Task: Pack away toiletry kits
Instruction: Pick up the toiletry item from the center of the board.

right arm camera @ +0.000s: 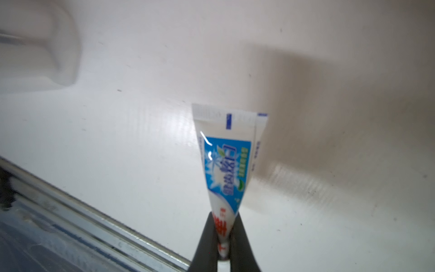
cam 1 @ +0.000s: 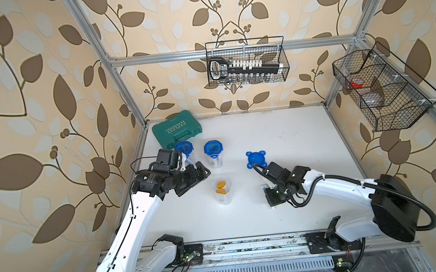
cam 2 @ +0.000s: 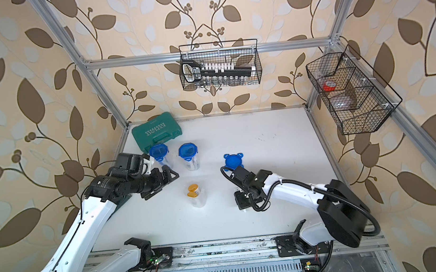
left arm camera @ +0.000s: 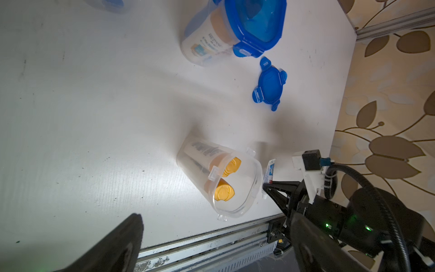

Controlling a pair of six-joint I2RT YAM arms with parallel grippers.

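Observation:
My right gripper (right arm camera: 222, 235) is shut on the cap end of a little white and blue toothpaste tube (right arm camera: 226, 164), held just above the table. In the left wrist view the toothpaste tube (left arm camera: 270, 170) stands right beside an open clear jar (left arm camera: 219, 179) holding two gold-capped bottles (left arm camera: 224, 192). That open jar (cam 1: 224, 194) stands mid-table in both top views, between the arms. The right gripper (cam 1: 265, 192) is to its right. A loose blue lid (cam 1: 255, 159) lies further back. Two closed blue-lidded jars (cam 1: 214, 153) (cam 1: 184, 148) stand behind. My left gripper (cam 1: 198, 180) hangs open and empty, left of the open jar.
A green tool case (cam 1: 176, 130) lies at the back left corner of the table. One wire basket (cam 1: 247, 61) hangs on the back rail and another wire basket (cam 1: 383, 89) on the right frame. The metal rail (cam 1: 251, 249) runs along the table's front edge.

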